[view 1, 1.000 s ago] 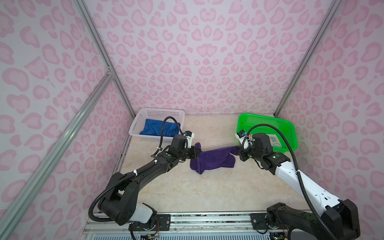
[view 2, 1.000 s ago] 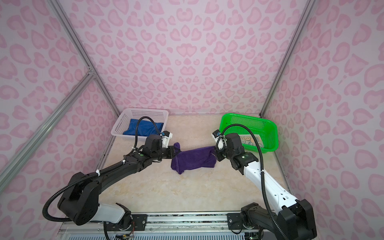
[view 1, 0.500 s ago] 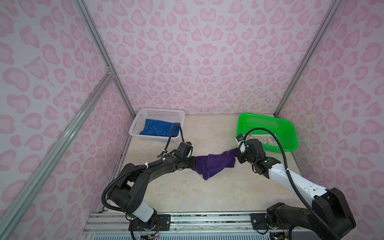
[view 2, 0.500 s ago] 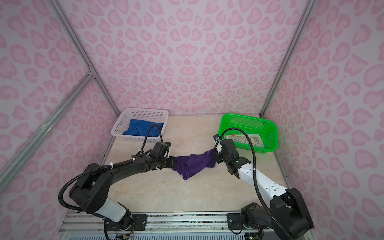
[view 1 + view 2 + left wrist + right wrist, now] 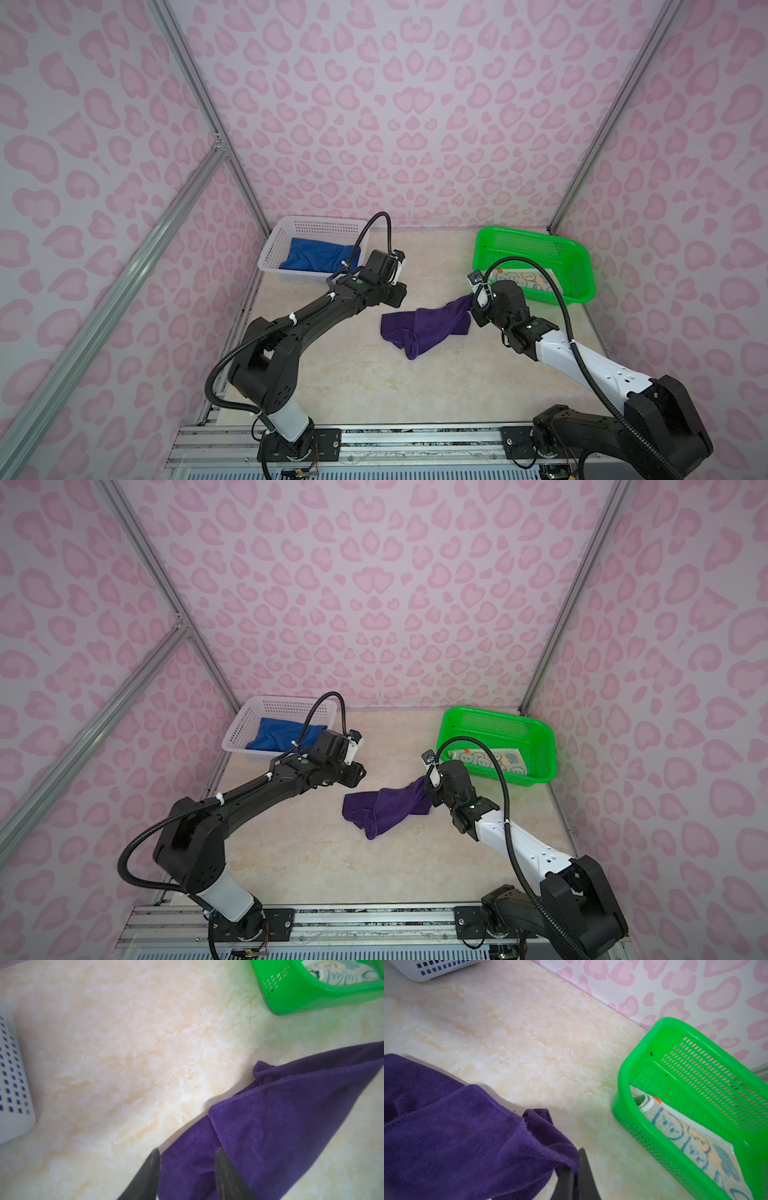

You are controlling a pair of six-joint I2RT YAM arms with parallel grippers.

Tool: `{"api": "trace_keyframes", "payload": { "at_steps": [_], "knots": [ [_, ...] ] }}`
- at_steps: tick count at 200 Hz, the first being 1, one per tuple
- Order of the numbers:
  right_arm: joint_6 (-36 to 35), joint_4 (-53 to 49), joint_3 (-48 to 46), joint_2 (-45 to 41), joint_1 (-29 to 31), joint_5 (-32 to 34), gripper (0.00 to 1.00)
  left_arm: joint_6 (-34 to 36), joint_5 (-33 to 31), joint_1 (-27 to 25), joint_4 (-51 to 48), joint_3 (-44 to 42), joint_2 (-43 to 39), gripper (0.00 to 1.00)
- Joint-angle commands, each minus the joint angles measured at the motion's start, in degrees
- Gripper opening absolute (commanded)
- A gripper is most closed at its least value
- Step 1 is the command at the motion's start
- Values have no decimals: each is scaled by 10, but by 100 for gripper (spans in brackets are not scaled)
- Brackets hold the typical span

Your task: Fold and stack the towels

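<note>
The dark purple towel [image 5: 424,328] [image 5: 382,808] lies crumpled on the marble table between the two arms. My right gripper [image 5: 471,303] [image 5: 576,1159] is shut on its far right corner and holds that corner lifted. My left gripper [image 5: 398,292] [image 5: 187,1150] hangs open a little above the towel's left end, touching nothing; purple cloth [image 5: 280,1126] shows under its fingers. A royal blue towel [image 5: 311,257] lies bunched in the white basket [image 5: 320,226]. The folded rabbit-print towel [image 5: 519,280] [image 5: 691,1140] lies in the green basket [image 5: 536,241].
The white basket [image 5: 286,702] stands at the back left and the green basket [image 5: 498,717] at the back right, both near the back wall. Pink-patterned walls close in three sides. Bare marble table [image 5: 374,386] stretches toward the front rail.
My left gripper has opened, let go of the purple towel's left end and pulled back up. That end has dropped onto the table. The right gripper keeps hold of its corner.
</note>
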Motion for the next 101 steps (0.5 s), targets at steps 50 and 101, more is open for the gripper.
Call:
{"api": "trace_keyframes", "payload": {
  "at_steps": [50,101],
  "knots": [
    [19,23,-30,-17,1,-2,0,-29,36,-38,-40,95,143,42],
    [22,27,-32,-11,1,-8,0,-55,25,-57,-49,144,210,39]
  ]
}}
